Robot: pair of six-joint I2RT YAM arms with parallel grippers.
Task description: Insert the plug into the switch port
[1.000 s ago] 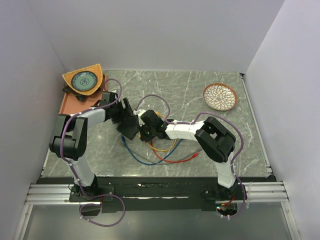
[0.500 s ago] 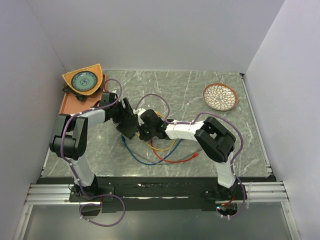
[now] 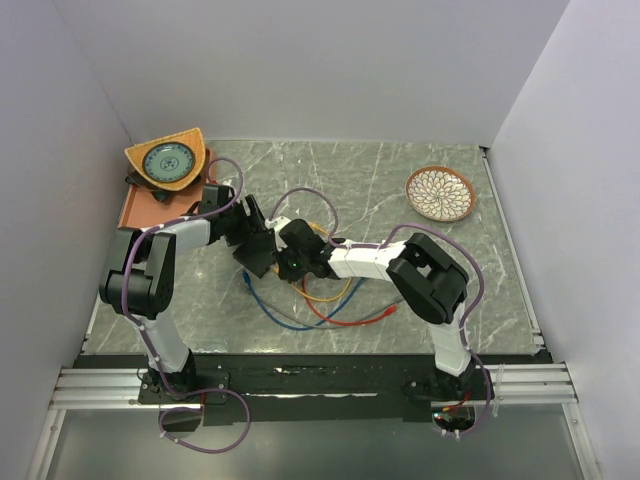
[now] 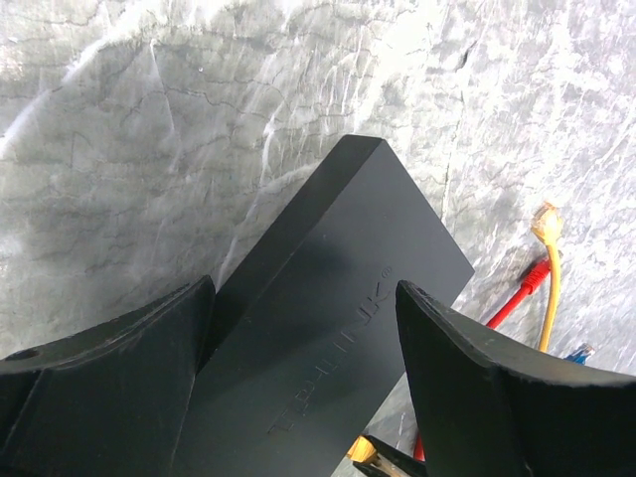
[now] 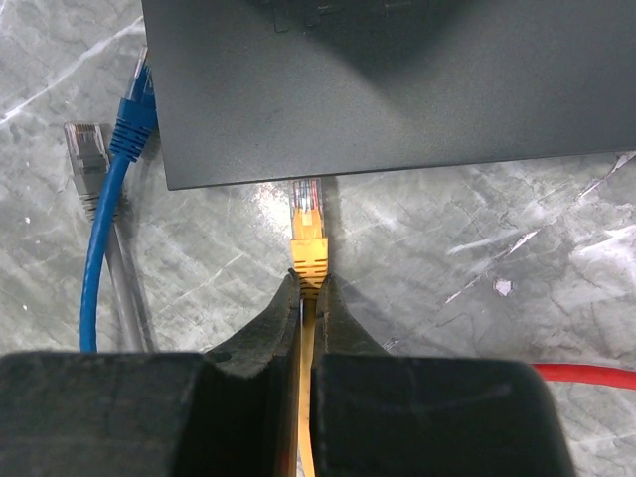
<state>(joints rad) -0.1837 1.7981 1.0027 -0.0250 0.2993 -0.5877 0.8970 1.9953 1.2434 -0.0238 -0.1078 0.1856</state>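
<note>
While my right gripper (image 5: pixel 306 293) has its fingers pinched tight on the thin yellow cable (image 5: pixel 302 452), the clear plug with a yellow boot (image 5: pixel 307 224) juts straight ahead of the fingertips. Its tip reaches the near edge of the flat matte-black rectangular box (image 5: pixel 397 79). The switch port is hidden under that edge, so I cannot tell whether the plug is seated. Left of these fingers, a blue plug (image 5: pixel 129 119) and a grey plug (image 5: pixel 87 149) lie on the grey marbled tabletop (image 5: pixel 447 268).

My left gripper (image 4: pixel 303 286) stands wide astride the box, which fills the gap between its fingers; whether they press on it I cannot tell. Between them, raised lettering (image 4: pixel 328 368) on the lid reads TP-LINK.
</note>
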